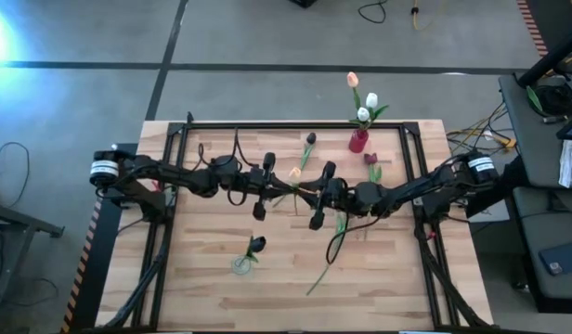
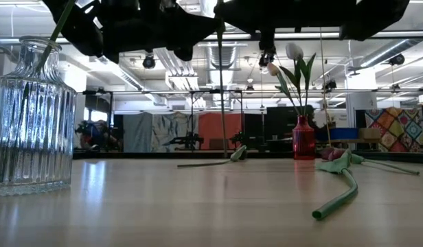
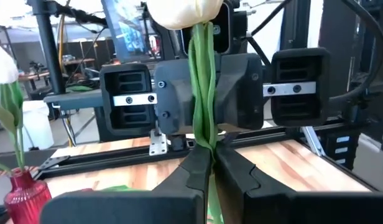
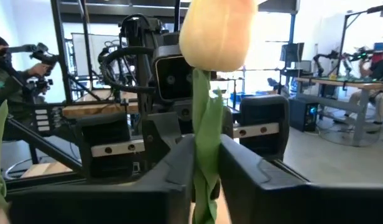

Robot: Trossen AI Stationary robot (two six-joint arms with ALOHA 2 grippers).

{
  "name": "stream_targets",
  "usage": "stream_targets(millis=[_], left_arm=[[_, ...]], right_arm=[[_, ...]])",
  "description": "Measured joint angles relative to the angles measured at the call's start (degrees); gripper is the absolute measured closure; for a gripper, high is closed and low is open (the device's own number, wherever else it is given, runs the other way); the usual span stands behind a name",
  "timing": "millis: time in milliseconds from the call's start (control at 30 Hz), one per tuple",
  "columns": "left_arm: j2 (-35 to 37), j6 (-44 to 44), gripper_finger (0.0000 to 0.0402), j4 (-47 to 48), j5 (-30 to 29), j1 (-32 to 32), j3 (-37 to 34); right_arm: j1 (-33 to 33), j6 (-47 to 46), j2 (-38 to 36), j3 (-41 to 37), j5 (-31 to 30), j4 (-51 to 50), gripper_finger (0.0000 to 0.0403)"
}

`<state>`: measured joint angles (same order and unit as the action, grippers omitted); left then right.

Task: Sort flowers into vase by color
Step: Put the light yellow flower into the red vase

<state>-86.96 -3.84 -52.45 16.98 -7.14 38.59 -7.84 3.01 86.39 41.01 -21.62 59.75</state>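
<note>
A peach-headed tulip [image 4: 216,31] stands upright over the table's middle, and both grippers are shut on its green stem. My left gripper [image 1: 279,186] reaches in from the table's left and my right gripper [image 1: 309,192] from the right, facing each other. The stem [image 2: 222,89] hangs straight down below them. At the far edge a red vase [image 1: 358,141] holds white and peach tulips. A ribbed glass vase [image 1: 241,264] near the front holds one dark tulip [image 1: 256,244]. Another dark tulip [image 1: 309,139] and a maroon one [image 1: 370,160] lie flat on the table. My left gripper pinches the tulip's stem [image 3: 207,140] between its two fingers, a little below the head. The fingers come level from the table's left and lie across the stem. The flower stands upright, head up. My right gripper has the same stem and a leaf [image 4: 207,155] between its two fingers, just below the head. Its fingers come about level from the table's right, across the stem. The long lower stem hangs below both grippers; whether its end touches the table cannot be told.
A long curved green stem [image 1: 325,264] lies on the table toward the near right. A dark metal frame [image 1: 295,126] runs around the wooden tabletop. People and other equipment show in the room beyond the table.
</note>
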Motion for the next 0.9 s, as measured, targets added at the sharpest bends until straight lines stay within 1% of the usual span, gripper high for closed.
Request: stream_targets(millis=[67, 100, 200, 300, 367, 533, 667, 800, 900], left_arm=[[0.00, 0.68, 0.0401, -0.02, -0.21, -0.01, 0.00], [0.00, 1.34, 0.0399, -0.02, -0.54, 0.00, 0.00], [0.01, 1.86, 0.0384, -0.06, -0.59, 0.00, -0.02], [0.11, 1.99, 0.0361, -0.10, -1.90, 0.00, -0.30], [0.11, 2.01, 0.0343, 0.45, -2.61, 0.00, -0.67], [0.09, 1.97, 0.0298, 0.22, -3.03, 0.00, -1.69], [0.09, 1.90, 0.0269, 0.28, -3.05, 0.00, -2.76], [0.07, 1.64, 0.0251, 0.37, -3.05, 0.00, -3.28], [0.07, 1.55, 0.0245, 0.28, -3.07, 0.00, -3.38]], right_arm=[[0.40, 0.08, -0.01, 0.00, 0.81, 0.04, 0.0379], [0.41, 0.69, -0.05, 0.00, 0.69, 0.01, 0.0385], [0.53, 2.15, -0.85, 0.00, 0.67, -0.67, 0.0388], [0.64, 3.60, -3.46, -0.02, 0.37, -2.92, 0.0389], [0.62, 4.66, -5.91, 0.00, -1.45, -4.00, 0.0389], [0.62, 9.53, -13.68, -0.04, -8.73, -11.78, 0.0390], [0.61, 13.72, -21.09, -0.07, -16.57, -18.11, 0.0390], [0.60, 16.02, -28.30, -0.07, -24.61, -27.00, 0.0390], [0.60, 16.90, -33.53, -0.18, -29.91, -32.21, 0.0390]])
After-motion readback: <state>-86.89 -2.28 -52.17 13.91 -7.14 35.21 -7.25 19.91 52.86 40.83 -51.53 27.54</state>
